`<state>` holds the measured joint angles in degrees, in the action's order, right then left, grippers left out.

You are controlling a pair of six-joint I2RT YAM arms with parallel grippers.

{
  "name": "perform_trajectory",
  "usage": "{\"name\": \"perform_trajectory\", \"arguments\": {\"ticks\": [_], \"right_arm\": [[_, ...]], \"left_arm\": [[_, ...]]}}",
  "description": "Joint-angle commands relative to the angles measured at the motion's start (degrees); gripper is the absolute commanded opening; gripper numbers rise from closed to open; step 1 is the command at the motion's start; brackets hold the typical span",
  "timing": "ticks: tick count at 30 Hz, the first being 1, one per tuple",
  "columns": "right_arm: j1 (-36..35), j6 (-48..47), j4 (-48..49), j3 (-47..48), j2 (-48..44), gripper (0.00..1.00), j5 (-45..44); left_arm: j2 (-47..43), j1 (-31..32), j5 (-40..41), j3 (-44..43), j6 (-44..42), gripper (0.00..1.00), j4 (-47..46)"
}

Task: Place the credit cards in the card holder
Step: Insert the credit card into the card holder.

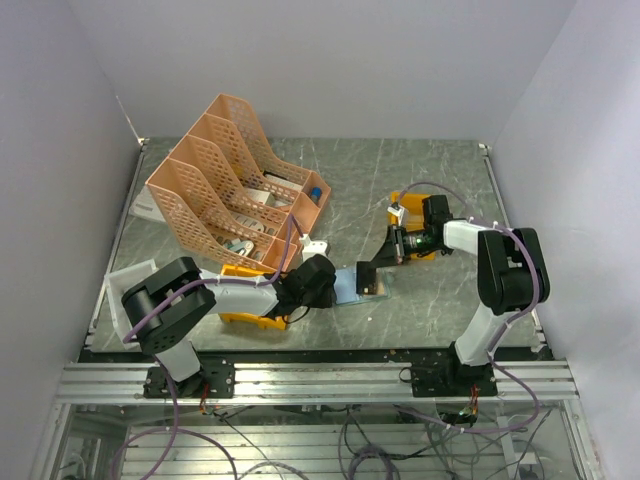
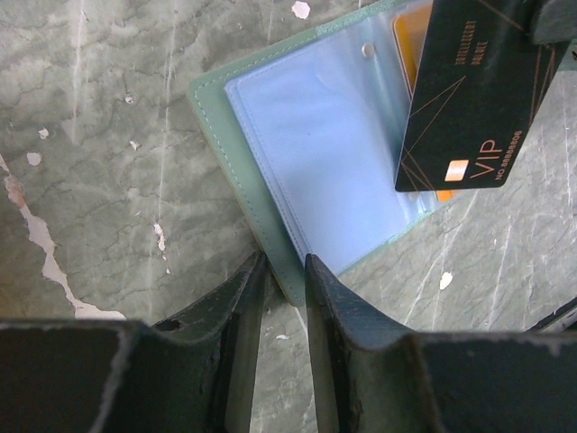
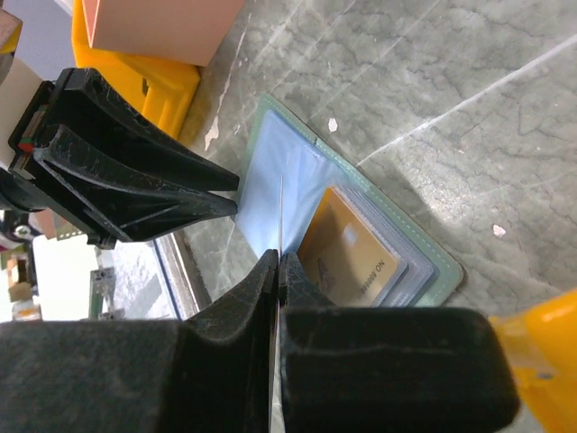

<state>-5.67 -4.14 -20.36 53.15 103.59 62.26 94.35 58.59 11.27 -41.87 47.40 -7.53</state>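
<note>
The card holder (image 1: 350, 287) lies open on the table, a grey-green cover (image 2: 225, 135) with clear bluish sleeves (image 3: 270, 171). A gold credit card (image 3: 347, 257) sits in one sleeve, its orange edge (image 2: 410, 36) showing under the plastic. My left gripper (image 2: 286, 266) is closed on the holder's near corner, low on the table (image 1: 328, 285). My right gripper (image 3: 279, 260) is shut on a black credit card (image 2: 473, 99) marked VIP. It hangs upright over the holder's right side, edge-on as a thin line (image 3: 281, 207) in the right wrist view.
A peach lattice file rack (image 1: 235, 190) stands at the back left. An orange-yellow bin (image 1: 245, 272) lies behind my left arm, another (image 1: 420, 215) behind my right gripper. A white box (image 1: 130, 285) sits at the left edge. The left fingers (image 3: 135, 171) reach close to the right ones.
</note>
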Motion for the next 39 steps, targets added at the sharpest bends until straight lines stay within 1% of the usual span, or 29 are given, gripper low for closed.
{"name": "perform_trajectory", "arguments": {"ticks": [1, 11, 16, 22, 38, 39], "right_arm": [[0.22, 3.47, 3.77, -1.19, -3.2, 0.0, -4.45], [-0.92, 4.48, 2.35, -0.35, -0.34, 0.0, -7.8], [-1.7, 3.09, -0.85, 1.28, 1.02, 0.0, -8.97], [-2.53, 2.33, -1.42, 1.58, 0.83, 0.0, -10.45], [-4.67, 3.02, -3.36, 3.97, 4.86, 0.0, -10.58], [-4.66, 2.85, -4.0, 5.21, 5.05, 0.0, -10.92]], "left_arm": [[0.35, -0.27, 1.56, -1.27, -0.45, 0.36, 1.43], [0.31, -0.32, 1.56, -1.99, -0.85, 0.35, 2.17], [0.53, -0.4, 1.63, -2.16, -1.07, 0.35, 2.51], [0.38, -0.55, 1.54, -2.17, -1.31, 0.35, 2.77], [0.99, -0.75, 0.86, -2.51, -1.41, 0.35, 2.69], [1.01, -0.75, 0.86, -2.59, -1.43, 0.35, 2.68]]}}
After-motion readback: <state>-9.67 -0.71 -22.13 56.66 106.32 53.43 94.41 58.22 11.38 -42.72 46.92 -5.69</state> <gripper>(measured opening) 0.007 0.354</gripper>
